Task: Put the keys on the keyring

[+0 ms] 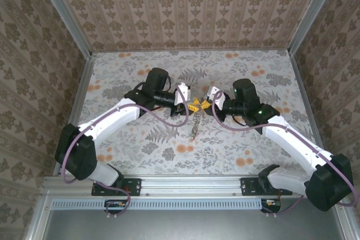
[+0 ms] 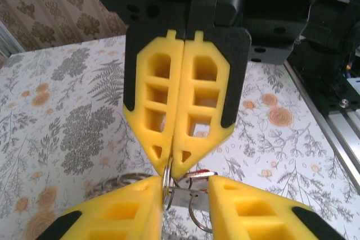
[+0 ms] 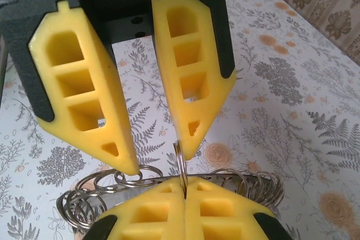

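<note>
The keyring (image 3: 256, 182), a silvery coil of linked wire rings, hangs between the two grippers above the table; from above it dangles as a thin chain (image 1: 194, 127). My right gripper (image 3: 184, 186) is shut, pinching one thin upright ring (image 3: 180, 164) of it edge-on. My left gripper (image 3: 157, 161) faces it with jaws apart, one fingertip (image 3: 126, 167) touching a ring, the other beside the pinched ring. In the left wrist view, the left gripper (image 2: 185, 186) straddles a flat metal key (image 2: 182, 200) with a red tag (image 2: 198, 173), under the shut right gripper (image 2: 173, 167).
The floral table (image 1: 140, 139) is walled by patterned panels on three sides. An aluminium rail (image 1: 185, 186) runs along the near edge by the arm bases. Both grippers (image 1: 195, 105) meet tip to tip over the table's middle.
</note>
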